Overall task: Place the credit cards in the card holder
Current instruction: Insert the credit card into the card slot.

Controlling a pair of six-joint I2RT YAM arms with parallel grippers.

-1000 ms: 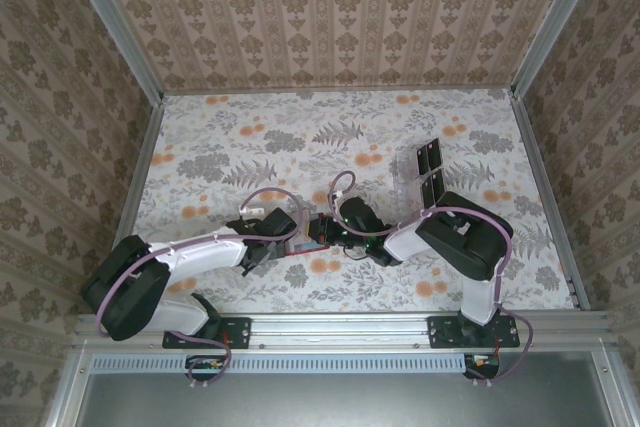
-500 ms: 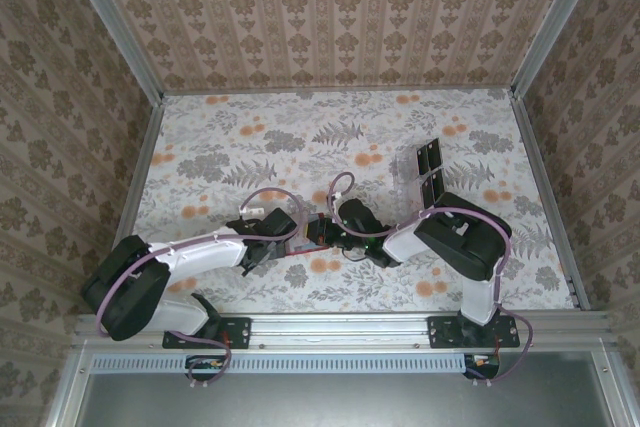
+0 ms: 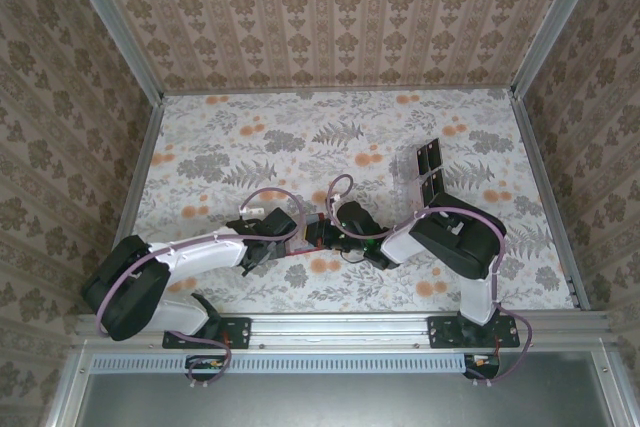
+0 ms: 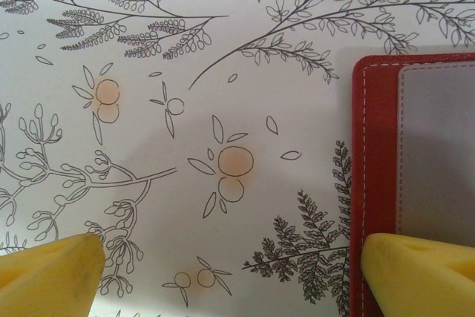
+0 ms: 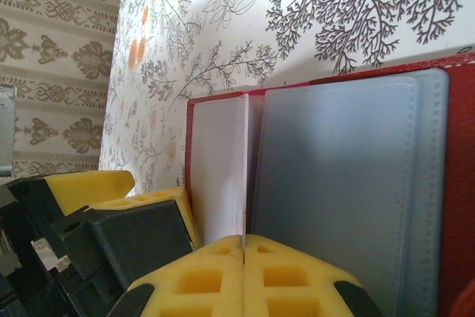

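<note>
Sleeve page — one, seemingly — pinched by right hand (image 5: 243,246); one card holder (image 5: 460,183).

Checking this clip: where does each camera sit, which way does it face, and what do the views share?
Top external: above and behind the bases, looking down on the table; the left arm and right arm meet near the front.
Left wrist: on the left arm, facing straight down; open left pincer, card holder at right.
Right wrist: on the right arm, looking low across the card holder; right pincer shut on a sleeve page.
Shared: both wrist views catch the card holder.
</note>
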